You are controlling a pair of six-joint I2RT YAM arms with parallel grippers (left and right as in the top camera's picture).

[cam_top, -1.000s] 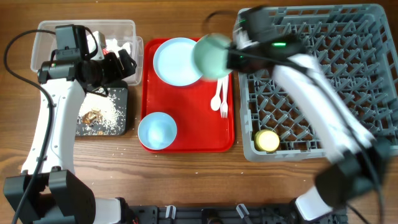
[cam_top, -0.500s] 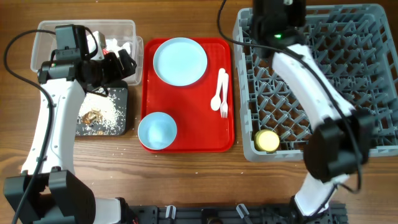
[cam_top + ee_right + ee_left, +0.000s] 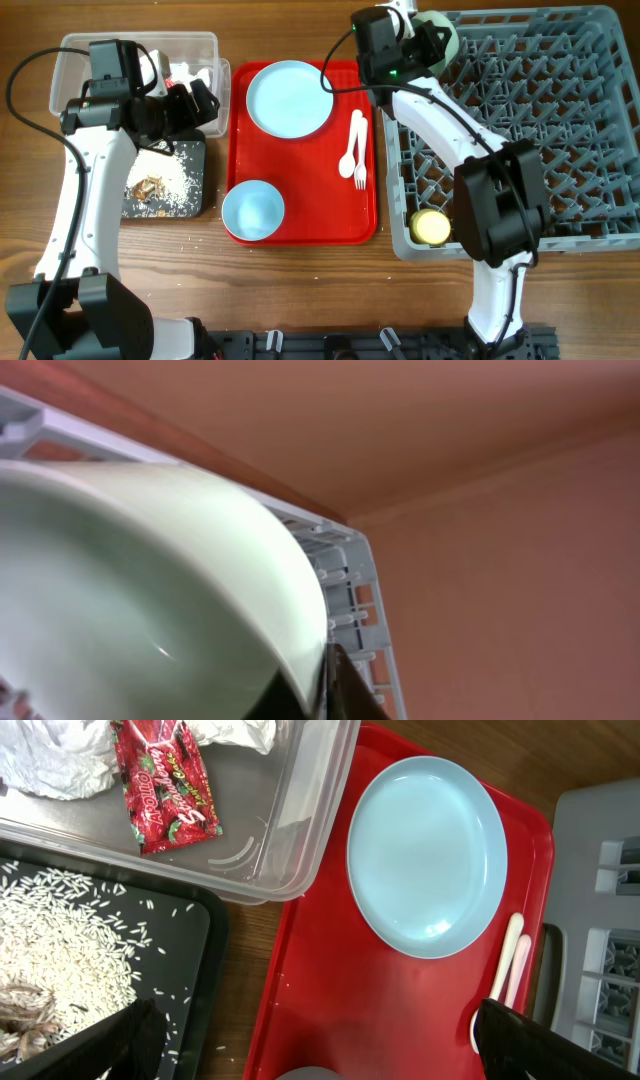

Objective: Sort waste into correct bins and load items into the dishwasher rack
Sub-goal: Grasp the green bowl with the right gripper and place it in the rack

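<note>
At the 9 o'clock side of the desk point(image 3: 300, 278), the clear tub point(image 3: 75, 62) holds the crumpled napkin point(image 3: 45, 760) and the red wrapper point(image 3: 165, 785). At the tub's 6 o'clock, the black tray point(image 3: 195, 955) carries white crumbs with brown bits point(image 3: 160, 182). The left pincer point(image 3: 196, 102) hovers where tub and tray meet, released, with nothing between its fingers. On the red tray point(image 3: 305, 170), the blue plate point(image 3: 289, 97) lies at 12 o'clock, the blue bowl point(image 3: 252, 210) at 7, and the fork and spoon point(image 3: 354, 150) at 3. The right pincer point(image 3: 420, 42) grips the rim of the mint bowl point(image 3: 441, 34), tipped on edge at the 11 o'clock corner of the rack point(image 3: 560, 130). Whether the bowl touches the rack, I cannot tell. The yellow cup point(image 3: 431, 226) sits in the rack's 7 o'clock corner.
</note>
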